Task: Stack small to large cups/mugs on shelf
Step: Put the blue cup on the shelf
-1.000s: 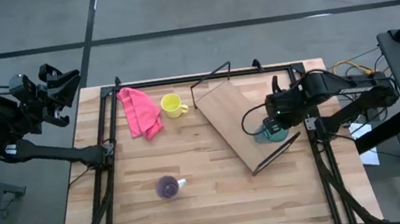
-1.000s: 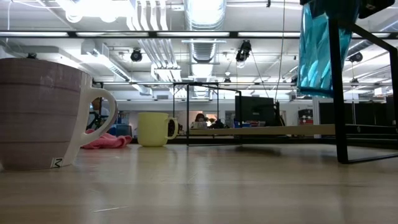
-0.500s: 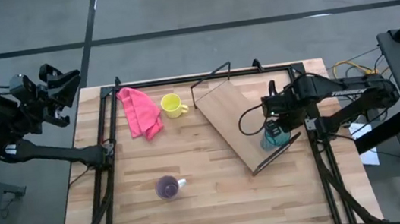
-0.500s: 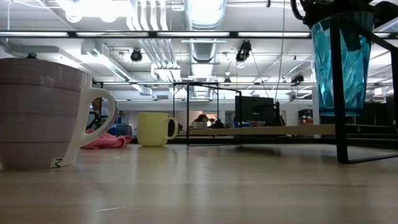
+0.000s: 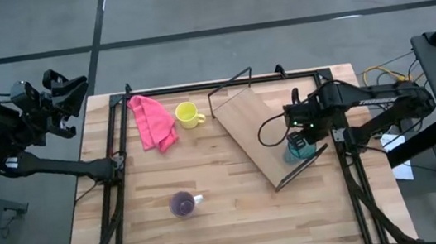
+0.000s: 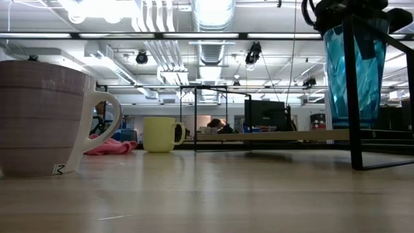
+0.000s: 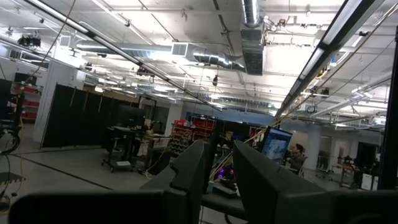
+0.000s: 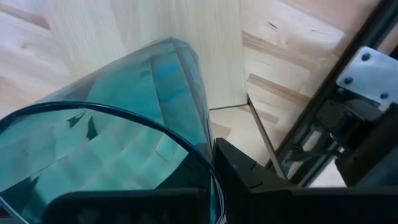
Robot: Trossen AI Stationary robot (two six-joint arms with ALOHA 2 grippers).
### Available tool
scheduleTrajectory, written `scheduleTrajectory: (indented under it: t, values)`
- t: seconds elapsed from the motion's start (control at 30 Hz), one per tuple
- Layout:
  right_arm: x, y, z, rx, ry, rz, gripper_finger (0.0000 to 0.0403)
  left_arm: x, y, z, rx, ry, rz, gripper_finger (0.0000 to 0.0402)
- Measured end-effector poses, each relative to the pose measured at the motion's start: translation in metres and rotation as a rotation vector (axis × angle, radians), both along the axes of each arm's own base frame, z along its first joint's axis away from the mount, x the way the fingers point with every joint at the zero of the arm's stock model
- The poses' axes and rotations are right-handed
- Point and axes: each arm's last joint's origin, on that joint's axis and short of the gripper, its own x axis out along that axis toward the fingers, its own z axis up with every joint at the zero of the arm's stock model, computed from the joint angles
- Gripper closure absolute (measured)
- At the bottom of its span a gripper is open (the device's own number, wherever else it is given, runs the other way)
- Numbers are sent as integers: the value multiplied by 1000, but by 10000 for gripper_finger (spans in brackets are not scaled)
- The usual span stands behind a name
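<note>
My right gripper (image 5: 295, 134) is shut on the translucent teal cup (image 5: 295, 146), upright over the near right corner of the light-brown shelf board (image 5: 254, 127). In the low view the teal cup (image 6: 352, 71) hangs just above the shelf board (image 6: 272, 136). The yellow mug (image 5: 188, 114) stands on its base on the table beyond the board's left corner. On the near middle of the table stands the purple mug (image 5: 183, 203), pale handle to the right. My left gripper (image 5: 66, 84) waits open, raised off the table's far left corner. My right gripper holds the teal cup by its rim (image 8: 208, 167), coming from above and pointing down. One finger (image 8: 249, 174) lies against the outside of the wall; the other is hidden behind the cup. The cup hangs upright below the fingers, its base just over the board.
A pink cloth (image 5: 154, 120) lies crumpled left of the yellow mug. Black frame rails (image 5: 115, 164) run along the table's left, right and far sides. The shelf's black wire frame (image 6: 352, 97) stands up at its corners. Bare tabletop lies between the purple mug and the shelf.
My right gripper has come down with the teal cup, bringing its base from well above the shelf board to just over it, and has shifted slightly toward the table's near right corner. The cup has stayed upright in the hold.
</note>
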Motion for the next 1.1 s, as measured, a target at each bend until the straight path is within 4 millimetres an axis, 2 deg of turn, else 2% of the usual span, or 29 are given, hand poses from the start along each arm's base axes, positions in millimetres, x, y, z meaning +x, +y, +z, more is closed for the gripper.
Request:
scheduleTrajectory:
  t: [0.27,0.77,1.1]
  values:
    - [6,-1,-3,-3,-63,20,394,0,0,0,0,0,0,329]
    - [25,-1,-16,40,-8,119,393,0,0,0,0,0,0,329]
    - [31,-2,-7,2,-49,126,348,0,0,0,0,0,1,329]
